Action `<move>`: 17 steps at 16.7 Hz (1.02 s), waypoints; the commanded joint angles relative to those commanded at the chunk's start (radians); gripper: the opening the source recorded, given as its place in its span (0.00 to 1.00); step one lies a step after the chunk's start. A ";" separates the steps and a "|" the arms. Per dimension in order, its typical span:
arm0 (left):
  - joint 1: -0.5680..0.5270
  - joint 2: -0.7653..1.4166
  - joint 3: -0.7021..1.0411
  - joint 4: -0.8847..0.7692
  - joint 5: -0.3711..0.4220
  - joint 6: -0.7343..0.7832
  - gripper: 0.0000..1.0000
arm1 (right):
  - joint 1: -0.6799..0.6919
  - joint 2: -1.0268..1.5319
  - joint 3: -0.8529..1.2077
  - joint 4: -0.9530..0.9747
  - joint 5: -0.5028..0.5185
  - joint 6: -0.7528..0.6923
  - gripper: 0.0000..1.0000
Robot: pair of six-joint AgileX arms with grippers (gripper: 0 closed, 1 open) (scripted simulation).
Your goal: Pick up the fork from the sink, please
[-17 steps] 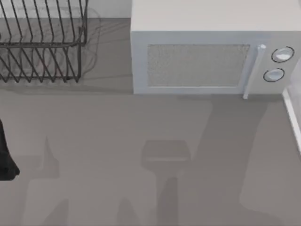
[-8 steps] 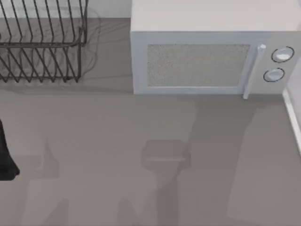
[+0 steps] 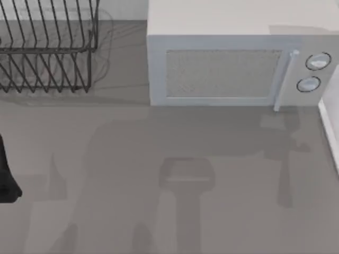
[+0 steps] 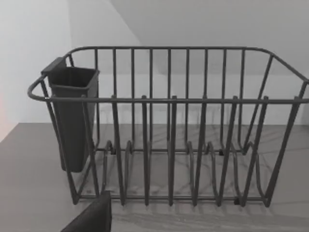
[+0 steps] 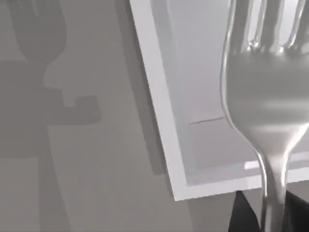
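The fork (image 5: 263,92) is shiny silver and looms close in the right wrist view, tines pointing away from the wrist. Its thin handle runs down between the dark fingers (image 5: 241,217) of my right gripper (image 5: 273,220), which is shut on it. The fork hangs above the white-rimmed sink (image 5: 161,125), clear of its floor. In the top view the sink (image 3: 329,132) rim shows at the table's right edge. My left arm (image 3: 5,177) is parked at the table's left edge, and a dark part of my left gripper (image 4: 91,220) faces the dish rack.
A white microwave (image 3: 228,69) stands at the back centre-right. At the back left is a dark wire dish rack (image 3: 47,47) with a cutlery cup (image 4: 72,116) hung on one end. Arm shadows lie across the grey tabletop (image 3: 132,159).
The right arm's shadow has swung across the tabletop and now stretches towards the sink side. The left arm has not moved.
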 joint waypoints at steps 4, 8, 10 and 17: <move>0.000 0.000 0.000 0.000 0.000 0.000 1.00 | 0.194 -0.186 -0.198 0.008 -0.006 0.163 0.00; 0.000 0.000 0.000 0.000 0.000 0.000 1.00 | 0.365 -0.269 -0.334 0.066 0.001 0.219 0.00; 0.000 0.000 0.000 0.000 0.000 0.000 1.00 | 0.407 -0.279 -0.348 0.106 0.007 0.216 0.00; 0.000 0.000 0.000 0.000 0.000 0.000 1.00 | 0.414 -0.279 -0.358 0.115 0.005 0.215 0.00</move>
